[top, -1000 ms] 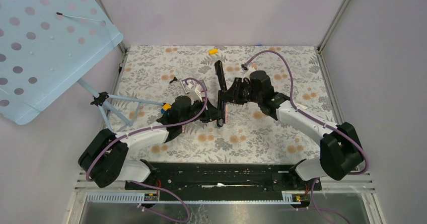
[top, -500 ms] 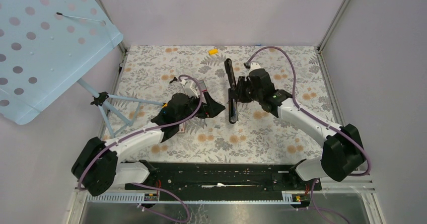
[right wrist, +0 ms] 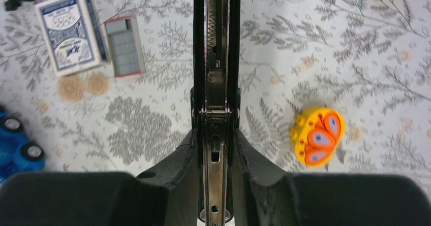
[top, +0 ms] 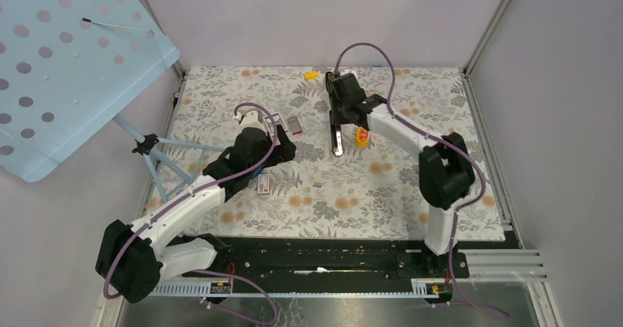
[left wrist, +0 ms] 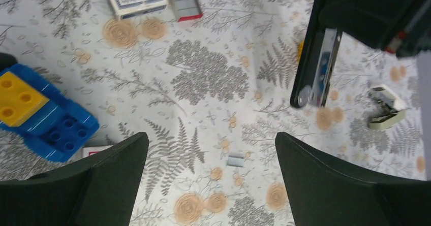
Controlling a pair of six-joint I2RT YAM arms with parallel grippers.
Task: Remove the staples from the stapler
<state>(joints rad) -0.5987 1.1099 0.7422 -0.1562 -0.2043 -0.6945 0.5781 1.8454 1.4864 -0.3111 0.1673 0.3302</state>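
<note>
Black stapler (right wrist: 216, 84) is travelling toward twelve o'clock, my right gripper (right wrist: 216, 150) clamping it; I'm backing the left gripper (left wrist: 211, 150) off, spread wide, empty; grey strip (left wrist: 235, 159) possibly ejected staples.

Long slim black stapler (top: 336, 140) lies lengthwise, near-to-far, at the far centre of the mat (top: 382, 195). Top is open, with silvery rail (right wrist: 216, 183) and spring (right wrist: 213, 23) exposed. Probably raised slightly; hard to tell.

Your right gripper (top: 339, 115) now holds the stapler (top: 336, 142) alone and farther back. Your left gripper (top: 286, 148) has let go and pulled away left, with its fingers apart.
</note>
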